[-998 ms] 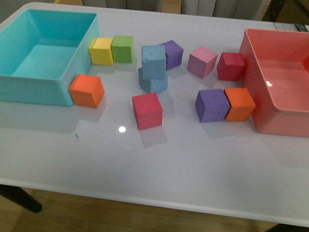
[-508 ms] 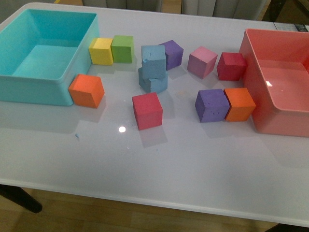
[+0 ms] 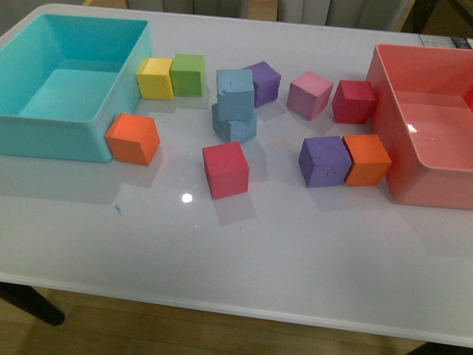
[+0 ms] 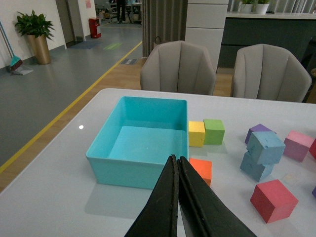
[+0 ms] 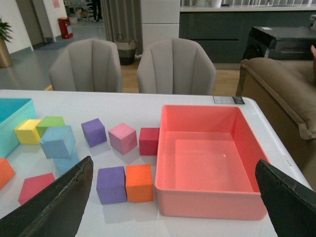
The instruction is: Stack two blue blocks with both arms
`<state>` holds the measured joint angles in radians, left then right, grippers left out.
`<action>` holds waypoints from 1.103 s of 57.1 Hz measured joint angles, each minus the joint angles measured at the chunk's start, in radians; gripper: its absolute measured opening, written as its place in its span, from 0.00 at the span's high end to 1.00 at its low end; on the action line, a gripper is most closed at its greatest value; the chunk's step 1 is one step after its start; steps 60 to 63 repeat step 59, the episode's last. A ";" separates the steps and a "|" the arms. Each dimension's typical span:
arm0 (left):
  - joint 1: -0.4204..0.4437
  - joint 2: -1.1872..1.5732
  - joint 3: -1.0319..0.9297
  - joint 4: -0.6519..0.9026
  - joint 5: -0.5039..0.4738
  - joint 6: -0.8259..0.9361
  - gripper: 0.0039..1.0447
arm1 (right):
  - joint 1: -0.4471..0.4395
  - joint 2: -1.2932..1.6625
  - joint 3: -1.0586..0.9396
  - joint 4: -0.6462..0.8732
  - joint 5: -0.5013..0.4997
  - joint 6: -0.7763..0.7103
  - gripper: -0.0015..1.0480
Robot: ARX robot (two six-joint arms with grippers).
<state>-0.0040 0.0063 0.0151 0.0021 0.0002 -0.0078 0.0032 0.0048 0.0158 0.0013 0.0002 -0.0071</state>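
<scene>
No text, label, brand, number or sign could be read in any of the views. The coloured foam cubes, the teal and pink plastic bins and the white table carried no markings. Small reddish patches on the far wall in the wrist views were too small and blurred to make out.
</scene>
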 joint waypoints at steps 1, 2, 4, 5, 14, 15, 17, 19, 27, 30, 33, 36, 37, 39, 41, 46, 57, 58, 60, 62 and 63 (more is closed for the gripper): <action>0.000 0.000 0.000 0.000 0.000 0.000 0.99 | 0.000 0.000 0.000 0.000 0.000 0.000 0.09; 0.000 0.000 0.000 0.000 0.000 0.000 0.99 | 0.000 0.000 0.000 0.000 0.000 0.000 0.09; 0.000 0.000 0.000 0.000 0.000 0.000 0.99 | 0.000 0.000 0.000 0.000 0.000 0.000 0.09; 0.000 0.000 0.000 0.000 0.000 -0.001 0.98 | 0.000 0.000 0.000 0.000 0.000 0.000 0.09; 0.000 0.000 0.000 0.000 0.000 0.000 0.62 | 0.000 0.000 0.000 0.000 0.000 0.000 0.09; 0.000 0.000 0.000 0.000 0.000 0.000 0.59 | 0.000 0.000 0.000 0.000 0.000 0.000 0.09; 0.000 0.000 0.000 0.000 0.000 0.000 0.54 | 0.000 0.000 0.000 0.000 0.000 0.000 0.09; 0.000 0.000 0.000 0.000 0.000 0.000 0.47 | 0.000 0.000 0.000 0.000 0.000 0.000 0.09; 0.000 0.000 0.000 0.000 0.000 0.000 0.20 | 0.000 0.000 0.000 0.000 0.000 0.000 0.09; 0.000 0.000 0.000 0.000 0.000 0.000 0.10 | 0.000 0.000 0.000 0.000 0.000 0.000 0.09; 0.000 0.000 0.000 0.000 0.000 0.002 0.07 | 0.000 0.000 0.000 0.000 0.000 0.000 0.09; 0.000 0.000 0.000 0.000 0.000 0.002 0.09 | 0.000 0.000 0.000 0.000 0.000 0.000 0.09; 0.000 0.000 0.000 0.000 0.000 0.002 0.09 | 0.000 0.000 0.000 0.000 0.000 0.000 0.09; 0.000 0.000 0.000 0.000 0.000 0.002 0.08 | 0.000 0.000 0.000 0.000 0.000 0.000 0.09; 0.000 0.000 0.000 0.000 0.000 0.002 0.08 | 0.000 0.000 0.000 0.000 0.000 0.000 0.09; 0.000 0.000 0.000 0.000 0.000 0.002 0.08 | 0.000 0.000 0.000 0.000 0.000 0.000 0.09; 0.000 0.000 0.000 0.000 0.000 0.002 0.08 | 0.000 0.000 0.000 0.000 0.000 0.000 0.09; 0.000 0.000 0.000 0.000 0.000 0.002 0.08 | 0.000 0.000 0.000 0.000 0.000 0.000 0.09; 0.000 0.000 0.000 0.000 0.000 0.002 0.08 | 0.000 0.000 0.000 0.000 0.000 0.000 0.09; 0.000 0.000 0.000 0.000 0.000 0.002 0.08 | 0.000 0.000 0.000 0.000 0.000 0.000 0.09; 0.000 0.000 0.000 0.000 0.000 0.002 0.08 | 0.000 0.000 0.000 0.000 0.000 0.000 0.09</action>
